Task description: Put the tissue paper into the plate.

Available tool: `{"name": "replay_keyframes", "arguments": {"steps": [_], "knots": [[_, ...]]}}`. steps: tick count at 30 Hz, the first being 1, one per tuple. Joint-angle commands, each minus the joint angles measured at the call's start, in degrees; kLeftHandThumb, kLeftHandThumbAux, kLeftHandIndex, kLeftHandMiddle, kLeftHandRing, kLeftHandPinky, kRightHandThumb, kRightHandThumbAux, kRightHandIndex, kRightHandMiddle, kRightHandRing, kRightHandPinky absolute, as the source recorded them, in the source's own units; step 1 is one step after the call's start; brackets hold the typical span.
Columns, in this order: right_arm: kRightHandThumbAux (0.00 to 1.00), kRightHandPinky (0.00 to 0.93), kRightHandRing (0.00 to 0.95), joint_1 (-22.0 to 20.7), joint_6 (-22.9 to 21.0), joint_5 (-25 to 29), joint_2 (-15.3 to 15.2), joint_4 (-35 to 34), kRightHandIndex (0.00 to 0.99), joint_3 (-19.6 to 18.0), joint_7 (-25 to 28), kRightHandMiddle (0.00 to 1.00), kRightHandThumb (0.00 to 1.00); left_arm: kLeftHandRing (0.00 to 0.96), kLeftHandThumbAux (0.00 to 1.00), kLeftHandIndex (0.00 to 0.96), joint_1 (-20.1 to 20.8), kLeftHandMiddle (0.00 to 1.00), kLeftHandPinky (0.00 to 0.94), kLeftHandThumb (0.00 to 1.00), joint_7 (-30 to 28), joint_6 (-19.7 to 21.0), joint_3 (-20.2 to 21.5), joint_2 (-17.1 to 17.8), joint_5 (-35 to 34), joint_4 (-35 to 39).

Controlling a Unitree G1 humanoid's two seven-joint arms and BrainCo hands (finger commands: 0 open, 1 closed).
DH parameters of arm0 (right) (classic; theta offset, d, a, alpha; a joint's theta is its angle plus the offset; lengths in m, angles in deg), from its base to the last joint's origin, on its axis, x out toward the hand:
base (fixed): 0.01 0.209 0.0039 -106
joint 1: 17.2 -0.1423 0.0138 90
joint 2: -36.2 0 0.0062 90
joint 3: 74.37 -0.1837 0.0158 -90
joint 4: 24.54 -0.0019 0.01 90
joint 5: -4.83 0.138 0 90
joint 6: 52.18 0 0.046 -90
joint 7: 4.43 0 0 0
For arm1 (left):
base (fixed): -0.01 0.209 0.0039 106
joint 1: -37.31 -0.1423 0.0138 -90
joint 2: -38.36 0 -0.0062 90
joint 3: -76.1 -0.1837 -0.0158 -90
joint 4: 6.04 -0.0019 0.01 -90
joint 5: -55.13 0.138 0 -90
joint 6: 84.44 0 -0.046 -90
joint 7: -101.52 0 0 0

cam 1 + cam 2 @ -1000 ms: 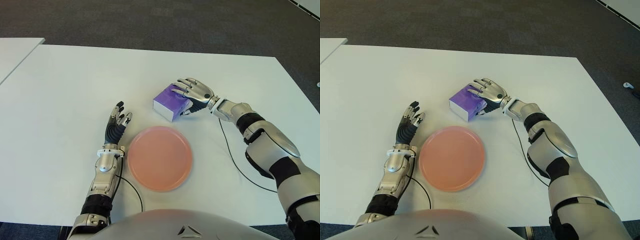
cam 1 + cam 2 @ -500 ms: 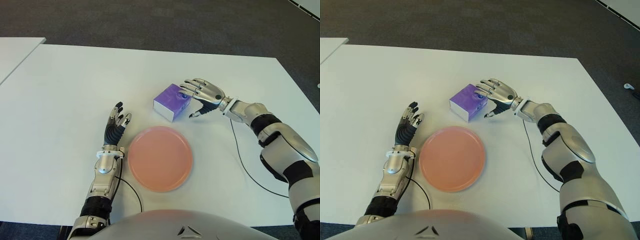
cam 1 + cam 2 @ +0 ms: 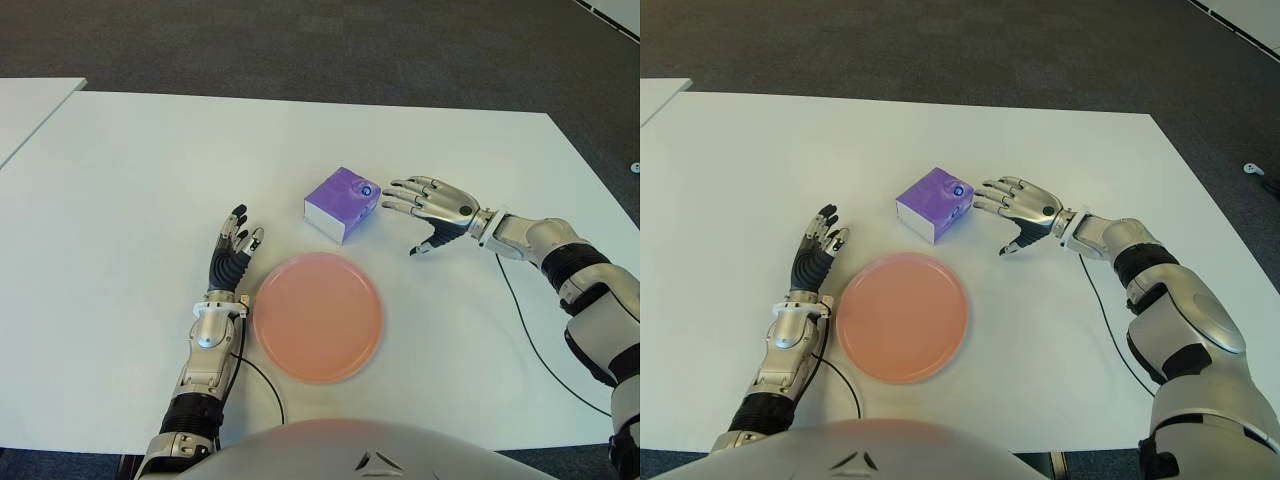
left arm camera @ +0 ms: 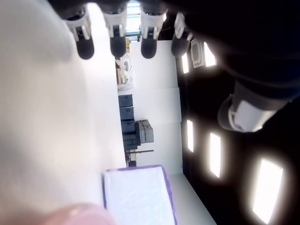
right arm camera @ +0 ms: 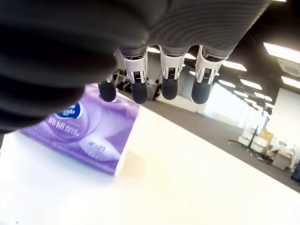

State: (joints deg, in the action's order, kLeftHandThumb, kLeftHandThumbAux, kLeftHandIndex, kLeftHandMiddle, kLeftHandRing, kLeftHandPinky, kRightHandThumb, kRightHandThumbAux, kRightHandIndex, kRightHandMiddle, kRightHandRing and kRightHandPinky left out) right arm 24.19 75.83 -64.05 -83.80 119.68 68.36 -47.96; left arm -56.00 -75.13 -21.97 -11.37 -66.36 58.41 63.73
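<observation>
Grasp released: right hand [image 3: 440,205] withdrawn, fingers [image 3: 400,196] spread wide and empty.
Tissue paper [image 3: 341,203] is left just beyond the fingertips (outside the plate [image 3: 318,316]); regrasping is needed.

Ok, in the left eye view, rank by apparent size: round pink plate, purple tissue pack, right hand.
1. Round pink plate, clearly largest.
2-3. Purple tissue pack and open right hand look alike; no ranking.

An office: white table [image 3: 150,160]; grey carpet [image 3: 300,45]; ceiling lights [image 5: 281,49].
</observation>
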Motion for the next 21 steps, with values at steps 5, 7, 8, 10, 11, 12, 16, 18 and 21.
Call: {"name": "replay_keyframes", "arguments": {"steps": [5, 7, 8, 10, 11, 12, 16, 18, 21], "knots": [[0.401, 0.0, 0.0, 1.81, 0.5, -1.75, -1.31, -1.51, 0.0, -0.27, 1.87, 0.0, 0.491, 0.0, 0.474, 0.0, 0.58, 0.0, 0.0, 0.0, -0.68, 1.13, -0.02, -0.07, -0.94, -0.94], [0.404, 0.0, 0.0, 1.84, 0.64, -1.75, -1.35, -1.9, 0.0, -0.39, 2.09, 0.0, 0.489, 0.0, 0.473, 0.0, 0.8, 0.0, 0.0, 0.0, -0.79, 1.14, -0.03, -0.03, -1.13, -1.12], [0.407, 0.0, 0.0, 1.79, 0.74, -1.65, -1.34, -2.5, 0.0, -0.53, 2.43, 0.0, 0.489, 0.0, 0.472, 0.0, 0.85, 0.0, 0.0, 0.0, -0.81, 1.11, -0.07, -0.02, -1.16, -1.15], [0.411, 0.0, 0.0, 1.7, 0.76, -1.56, -1.18, -3.1, 0.0, -0.7, 2.9, 0.0, 0.489, 0.0, 0.471, 0.0, 1.04, 0.0, 0.0, 0.0, -0.87, 1.03, -0.06, 0.06, -1.24, -1.4], [0.413, 0.0, 0.0, 1.55, 0.71, -1.53, -0.99, -3.56, 0.0, -0.81, 3.16, 0.0, 0.489, 0.0, 0.471, 0.0, 1.08, 0.0, 0.0, 0.0, -0.87, 0.94, -0.12, 0.12, -1.17, -1.45], [0.415, 0.0, 0.0, 1.41, 0.6, -1.5, -0.76, -3.96, 0.0, -0.95, 3.35, 0.0, 0.491, 0.0, 0.473, 0.0, 1.1, 0.0, 0.0, 0.0, -0.88, 0.84, -0.19, 0.16, -1.1, -1.48], [0.418, 0.0, 0.0, 1.14, -0.03, -1.63, 0.02, -4.56, 0.0, -1.45, 3.45, 0.0, 0.498, 0.0, 0.478, 0.0, 1.3, 0.0, 0.0, 0.0, -0.9, 0.52, -0.26, 0.26, -0.97, -1.89], [0.418, 0.0, 0.0, 0.96, -0.4, -1.78, 0.36, -4.68, 0.0, -1.74, 3.27, 0.0, 0.506, 0.0, 0.479, 0.0, 1.3, 0.0, 0.0, 0.0, -0.9, 0.55, -0.25, 0.26, -0.92, -1.85], [0.418, 0.0, 0.0, 0.45, -0.86, -2.05, 0.88, -4.68, 0.0, -2.1, 3.19, 0.0, 0.514, 0.0, 0.477, 0.0, 1.3, 0.0, 0.0, 0.0, -0.9, 0.64, -0.24, 0.24, -0.89, -1.77]]}}
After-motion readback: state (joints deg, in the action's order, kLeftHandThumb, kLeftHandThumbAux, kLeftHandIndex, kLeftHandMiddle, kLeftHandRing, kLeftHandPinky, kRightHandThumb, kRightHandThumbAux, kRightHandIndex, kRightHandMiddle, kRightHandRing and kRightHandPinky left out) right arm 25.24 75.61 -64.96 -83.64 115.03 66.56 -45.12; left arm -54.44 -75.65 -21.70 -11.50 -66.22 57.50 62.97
